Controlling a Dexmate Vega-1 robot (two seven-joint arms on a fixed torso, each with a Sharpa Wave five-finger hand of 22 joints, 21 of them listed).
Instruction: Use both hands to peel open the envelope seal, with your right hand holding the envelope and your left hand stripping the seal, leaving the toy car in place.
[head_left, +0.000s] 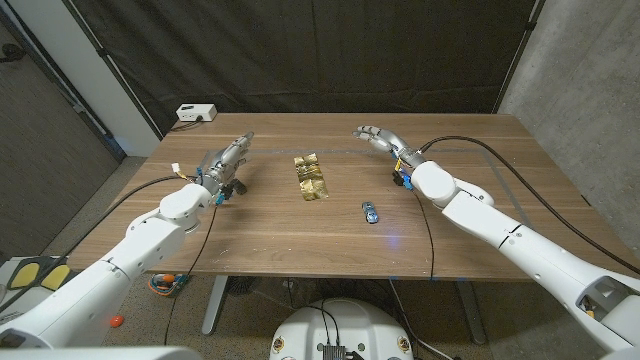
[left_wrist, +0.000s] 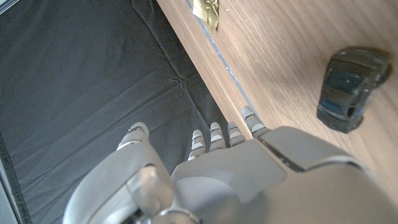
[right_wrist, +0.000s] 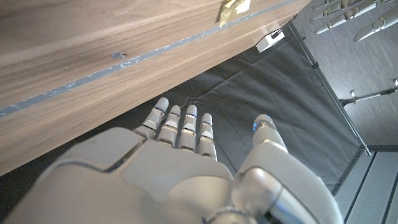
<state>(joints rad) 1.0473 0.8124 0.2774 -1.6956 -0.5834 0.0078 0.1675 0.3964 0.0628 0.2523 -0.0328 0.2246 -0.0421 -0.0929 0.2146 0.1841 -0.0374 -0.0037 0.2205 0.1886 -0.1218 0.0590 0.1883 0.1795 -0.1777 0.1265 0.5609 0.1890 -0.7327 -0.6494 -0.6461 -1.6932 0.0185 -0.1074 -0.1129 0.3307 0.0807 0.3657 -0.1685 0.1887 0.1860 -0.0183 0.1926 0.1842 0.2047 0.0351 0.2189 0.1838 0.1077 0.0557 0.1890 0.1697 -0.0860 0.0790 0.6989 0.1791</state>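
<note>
The gold envelope (head_left: 311, 178) lies flat mid-table, its long side running away from me. A small blue toy car (head_left: 371, 211) sits on the wood to its right and nearer me. My left hand (head_left: 228, 160) hovers left of the envelope, fingers stretched out and holding nothing. My right hand (head_left: 378, 135) hangs over the far right part of the table, beyond the car, fingers spread and empty. From the left wrist view I see my left hand (left_wrist: 205, 162) with the envelope (left_wrist: 206, 11) well ahead. The right wrist view shows my right hand (right_wrist: 186, 168) and a corner of the envelope (right_wrist: 233, 7).
A white box (head_left: 196, 113) with a cable sits at the table's far left corner; it appears again as the white box (right_wrist: 270, 40) in the right wrist view. A small dark rounded object (left_wrist: 351, 87) lies on the wood close to my left hand. Black curtains hang behind the table.
</note>
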